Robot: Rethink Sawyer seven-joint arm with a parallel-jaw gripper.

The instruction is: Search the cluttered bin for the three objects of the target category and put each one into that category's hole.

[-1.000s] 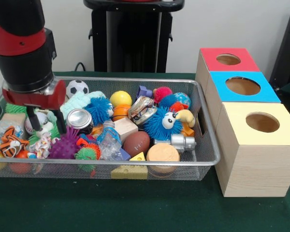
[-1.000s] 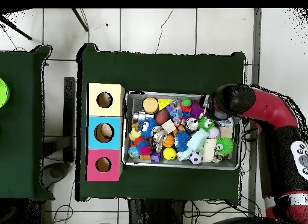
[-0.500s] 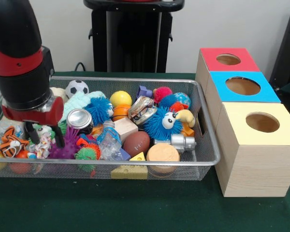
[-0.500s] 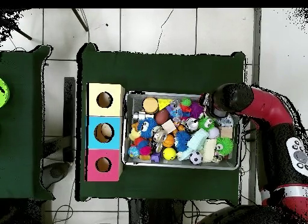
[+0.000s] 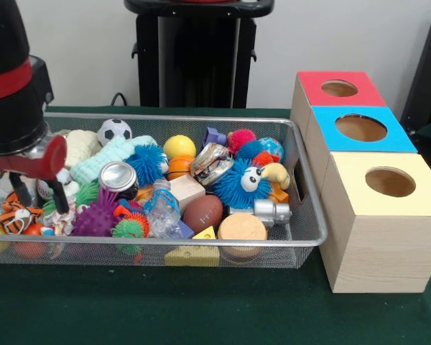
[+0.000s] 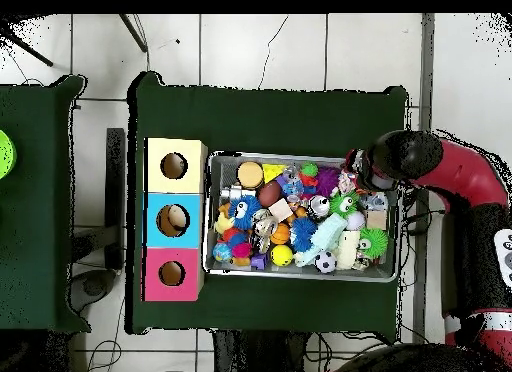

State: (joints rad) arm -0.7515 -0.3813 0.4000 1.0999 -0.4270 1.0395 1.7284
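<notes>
- Front view: the gripper [image 5: 34, 192] hangs over the left end of the wire bin [image 5: 302, 215]. Two dark fingers [image 5: 57, 195] point down with a gap between them and nothing held in it; the jaws are apart.
- Below the fingertips lie a striped tiger toy [image 5: 14, 212] and a purple spiky ball [image 5: 97, 215], with a crumpled wrapper between them.
- Mid-bin: a silver can [image 5: 118, 176] stands end-up near a blue fuzzy ball [image 5: 147, 162]; a yellow ball [image 5: 179, 146] and a soccer ball [image 5: 113, 131] lie toward the far wall; a brown football [image 5: 202, 213] lies near the front wall.
- Right of the bin stand three boxes in a row, each with a round hole on top: red box [image 5: 359, 93], blue box [image 5: 395, 136], yellow box [image 5: 416, 165].
- Overhead view: the arm [image 6: 440, 168] reaches over the bin's right end. The bin [image 6: 302, 275] sits on the green table [image 6: 270, 118], just beside the box row [image 6: 150, 220]. The jaw state cannot be told here.
</notes>
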